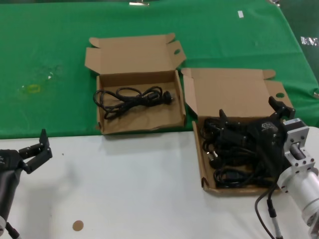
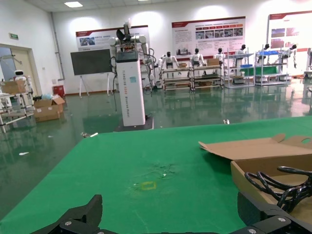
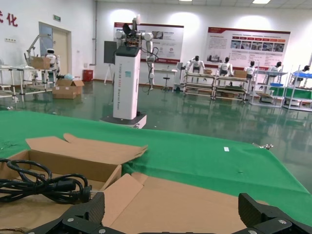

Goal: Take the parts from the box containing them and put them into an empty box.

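Note:
Several black power cords (image 1: 234, 154) lie piled in the right-hand box (image 1: 205, 177), the one with the straight front wall. My right gripper (image 1: 247, 108) hovers over this pile, open and holding nothing; its wrist view shows wide-spread fingers (image 3: 92, 210) in front of that box's raised lid (image 3: 185, 204). The left-hand box (image 1: 142, 125), with a wavy front wall, holds one coiled cord (image 1: 132, 97) (image 3: 44, 185) (image 2: 280, 183). My left gripper (image 1: 34, 144) is parked open at the table's near left, well away from both boxes.
Both boxes sit where the green cloth (image 1: 50, 59) meets the white tabletop (image 1: 134, 184). A small brown disc (image 1: 78, 225) lies on the white near the front. A yellow mark (image 1: 31, 88) shows on the cloth at left. The right arm's cable (image 1: 269, 209) hangs by its wrist.

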